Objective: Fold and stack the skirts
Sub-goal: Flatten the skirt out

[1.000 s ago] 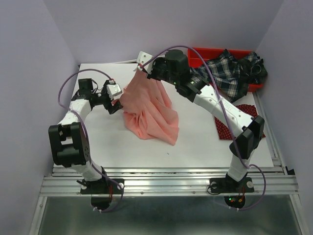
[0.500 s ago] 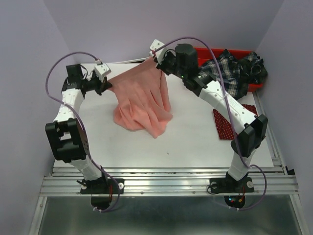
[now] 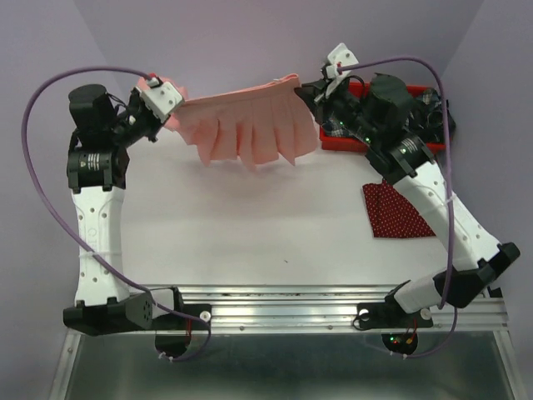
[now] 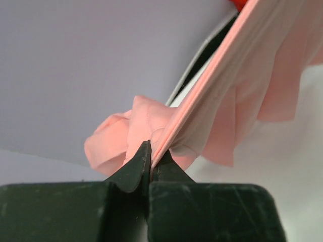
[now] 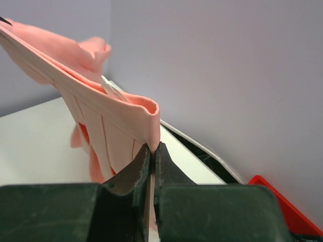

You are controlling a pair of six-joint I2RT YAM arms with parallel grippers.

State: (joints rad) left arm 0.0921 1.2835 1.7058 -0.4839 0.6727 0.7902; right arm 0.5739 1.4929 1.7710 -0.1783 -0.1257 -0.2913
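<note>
The white table (image 3: 250,233) is big and flat. High over its far side hangs the pink skirt (image 3: 250,129), pulled wide (pleats dangling down). The dotted red skirt (image 3: 398,212) lies flat on the table's right side. The left gripper (image 4: 150,154) and right gripper (image 5: 153,151) each pinch the pink skirt's band tight.

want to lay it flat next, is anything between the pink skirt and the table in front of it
Nothing visible does. The pink skirt hangs stretched between the left gripper and right gripper, with bare table beneath. The dotted red skirt lies off to the right, apart from it.
</note>
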